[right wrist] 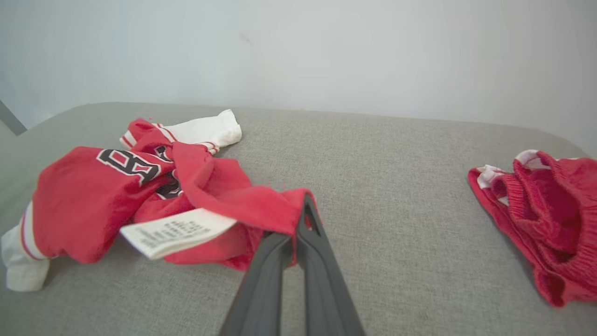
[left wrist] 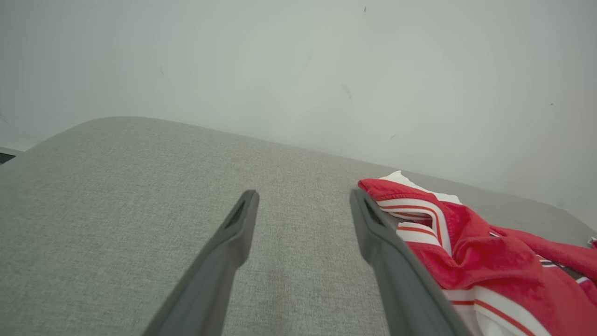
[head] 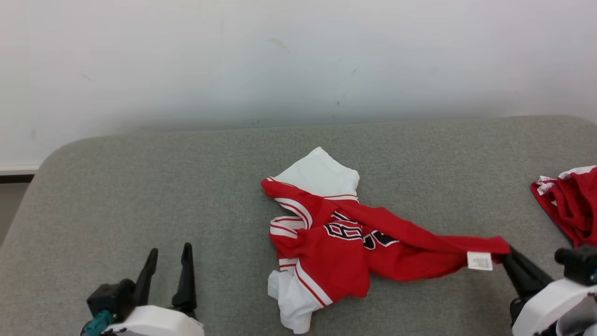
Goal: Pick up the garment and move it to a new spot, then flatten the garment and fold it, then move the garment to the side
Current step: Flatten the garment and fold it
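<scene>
Left claw (head: 170, 249): fingers wide apart, nothing in it, low over the bare grey table (head: 116, 186) at near left, well apart from the cloth.

Middle of the table: the garment (head: 336, 247), a red top with white trim and black lettering. It is crumpled, with white ends poking out at the far and near sides. One red strip stretches out to the right, with a white label (head: 479, 261) near its end.

Right claw (right wrist: 304, 207): fingers together, clamped on the very end of that red strip, just past the label. The bulk of the cloth rests on the table.

Far right edge: a second red garment (head: 571, 205), bunched, lying apart from the first one.

My read of the step: pick up and relocate. The grip is made, the lift is not done.

To do it well:
- The pinch is on a thin edge only, so lift slowly.
- Go high enough that the bulk clears the table instead of dragging and twisting more.
- Stay away from the other red pile so the two don't tangle.
- Set down on open table toward centre-left, where the left claw can reach a corner for flattening.

Risk: the fabric could slip out of a tip grip. A second hold by the left claw on the near white hem would steady it.
</scene>
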Motion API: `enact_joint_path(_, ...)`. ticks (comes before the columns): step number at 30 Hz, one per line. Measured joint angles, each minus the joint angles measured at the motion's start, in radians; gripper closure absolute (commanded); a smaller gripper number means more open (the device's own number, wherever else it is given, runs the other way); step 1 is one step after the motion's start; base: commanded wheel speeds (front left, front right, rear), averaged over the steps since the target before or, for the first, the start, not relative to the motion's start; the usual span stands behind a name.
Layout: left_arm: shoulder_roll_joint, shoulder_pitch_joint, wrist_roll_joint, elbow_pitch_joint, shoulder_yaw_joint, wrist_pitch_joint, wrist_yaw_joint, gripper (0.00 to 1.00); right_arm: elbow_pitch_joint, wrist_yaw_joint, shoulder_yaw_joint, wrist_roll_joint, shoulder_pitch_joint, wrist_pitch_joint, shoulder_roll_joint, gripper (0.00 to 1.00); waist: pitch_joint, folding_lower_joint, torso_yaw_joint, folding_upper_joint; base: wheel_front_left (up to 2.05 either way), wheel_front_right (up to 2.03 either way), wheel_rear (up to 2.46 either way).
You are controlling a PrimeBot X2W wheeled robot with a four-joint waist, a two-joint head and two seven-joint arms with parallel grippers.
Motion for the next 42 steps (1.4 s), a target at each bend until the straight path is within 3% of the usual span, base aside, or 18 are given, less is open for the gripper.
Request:
enact_joint_path(6,0.006,-0.042,-0.001,-0.014,-0.015,0.009,-0.003,0.0,0.158,0.0,0.005,0.054,-0.206,0.071,-0.071,1.0,0.047,0.0001,0.028,0.0,0.0,0.0,0.0)
enact_joint_path(14,0.006,-0.092,-0.001,-0.015,-0.03,0.009,-0.012,0.0,0.402,0.0,0.045,0.088,-0.492,0.135,-0.147,1.0,0.149,0.0001,0.115,0.0,0.0,0.0,0.0)
enact_joint_path(21,0.005,-0.151,-0.001,-0.005,-0.046,0.003,-0.025,0.0,0.652,0.0,0.014,0.017,-0.729,0.052,-0.2,1.0,0.246,0.0002,0.208,0.0,0.0,0.0,0.0)
enact_joint_path(22,0.005,-0.157,-0.001,-0.003,-0.048,0.002,-0.028,0.0,0.695,0.0,0.006,-0.008,-0.759,0.026,-0.208,0.87,0.259,0.0001,0.22,-0.0001,0.0,0.0,0.0)
enact_joint_path(23,0.004,-0.163,-0.001,-0.002,-0.051,0.0,-0.031,0.0,0.732,0.0,0.001,-0.026,-0.786,0.007,-0.209,0.54,0.271,0.0002,0.232,0.0,0.0,0.0,0.0)
enact_joint_path(24,0.002,-0.166,-0.001,0.002,-0.053,-0.001,-0.032,0.0,0.765,0.0,-0.002,-0.039,-0.803,-0.008,-0.199,0.54,0.281,0.0002,0.244,0.0,0.0,0.0,0.0)
enact_joint_path(25,-0.001,-0.17,0.0,0.006,-0.055,-0.001,-0.032,0.0,0.792,0.0,-0.003,-0.049,-0.811,-0.017,-0.181,0.0,0.289,0.0002,0.255,0.0,0.0,0.0,0.0)
enact_joint_path(28,-0.002,-0.17,0.0,0.018,-0.055,-0.001,-0.031,0.0,0.852,0.0,0.003,-0.073,-0.827,-0.045,-0.115,0.0,0.301,0.0003,0.272,0.0,0.0,0.0,0.0)
enact_joint_path(34,-0.005,-0.165,0.001,0.036,-0.055,-0.006,-0.031,0.0,0.887,0.0,0.049,-0.073,-0.812,-0.086,-0.066,0.0,0.25,0.0002,0.249,-0.0001,0.0,0.0,0.0)
enact_joint_path(42,-0.006,-0.102,0.002,0.047,-0.061,-0.007,-0.028,0.0,0.732,0.0,0.134,-0.005,-0.69,-0.19,-0.027,0.0,0.128,0.0001,0.159,0.0,0.0,0.0,0.0)
